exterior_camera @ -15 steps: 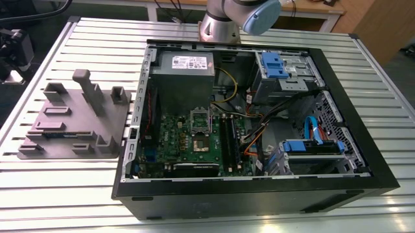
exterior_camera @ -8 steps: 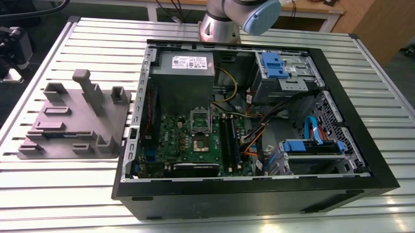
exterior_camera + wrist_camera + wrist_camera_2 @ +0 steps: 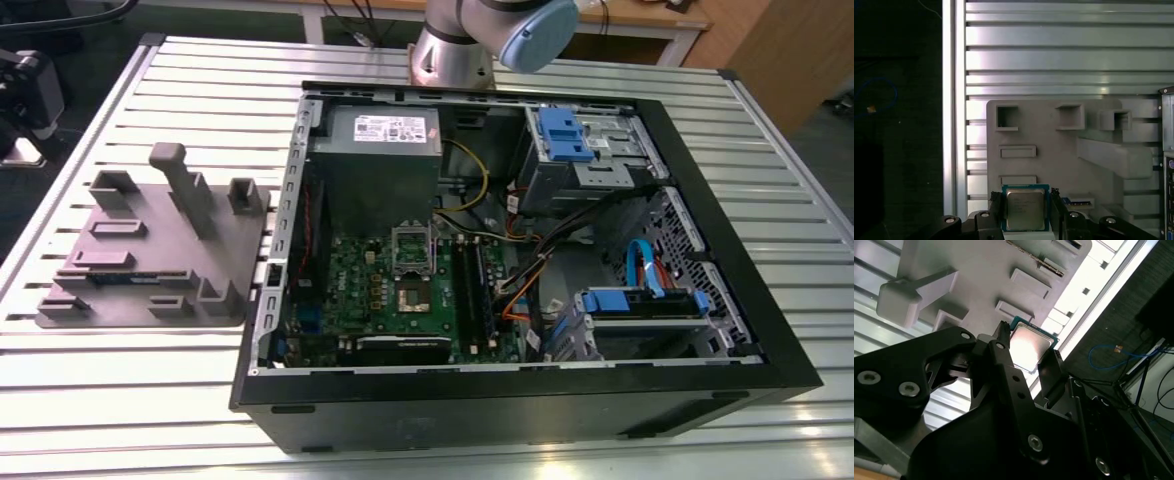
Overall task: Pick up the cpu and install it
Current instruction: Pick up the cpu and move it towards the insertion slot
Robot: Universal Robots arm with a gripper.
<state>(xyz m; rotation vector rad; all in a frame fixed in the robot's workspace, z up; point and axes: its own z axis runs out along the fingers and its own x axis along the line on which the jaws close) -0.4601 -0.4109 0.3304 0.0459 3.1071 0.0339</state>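
Observation:
The cpu point(image 3: 1025, 209) is a small square chip with a shiny silver top and a thin dark green rim. In both wrist views it sits between my gripper's point(image 3: 1025, 212) black fingers point(image 3: 995, 207), which press on two opposite edges. My gripper point(image 3: 1029, 356) is shut on the cpu point(image 3: 1030, 346) and holds it in the air above the grey fixture tray point(image 3: 1054, 165). In the exterior view the tray point(image 3: 147, 250) lies on the slatted table, on the exterior view's left of the open computer case point(image 3: 521, 260). The motherboard's cpu socket point(image 3: 414, 285) lies uncovered in the middle of the case.
Grey posts and blocks point(image 3: 180, 185) stand up from the tray, and a memory stick point(image 3: 175, 278) lies in one of its slots. Inside the case are a grey power-supply box point(image 3: 380, 140), blue drive brackets point(image 3: 567, 135) and loose cables point(image 3: 534, 270). The arm's base point(image 3: 454, 50) stands behind the case.

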